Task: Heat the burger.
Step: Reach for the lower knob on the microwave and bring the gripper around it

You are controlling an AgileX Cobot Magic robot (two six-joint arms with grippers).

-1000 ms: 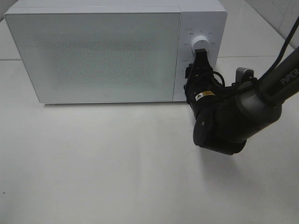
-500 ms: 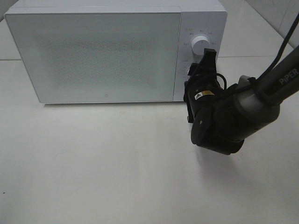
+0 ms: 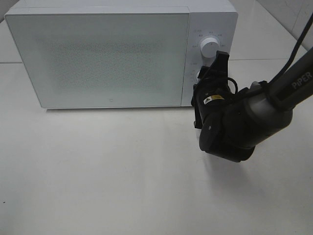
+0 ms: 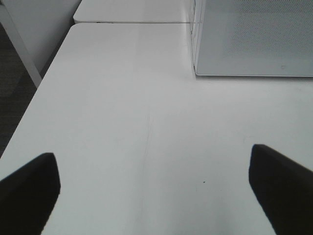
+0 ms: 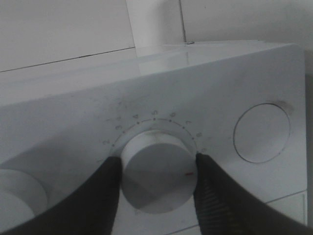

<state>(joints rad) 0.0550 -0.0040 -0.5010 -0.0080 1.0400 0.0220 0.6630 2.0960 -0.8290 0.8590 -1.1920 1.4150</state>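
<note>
The burger is nowhere in sight (the microwave [image 3: 98,54] door is shut). The right claw [image 5: 157,164] grips the numbered dial [image 5: 156,183] between both fingers. The left claw [image 4: 152,164] hangs wide apart over the tabletop [image 4: 122,98].

Right jaws clamped, left jaws spread wide

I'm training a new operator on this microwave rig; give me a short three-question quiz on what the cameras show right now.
1. True or false: the microwave door is shut.
2. Fill in: the left pincer is ___.
3. Which pincer clasps the lower dial? A: left pincer. B: right pincer.
Key: 1 true; 2 open; 3 B.
</note>
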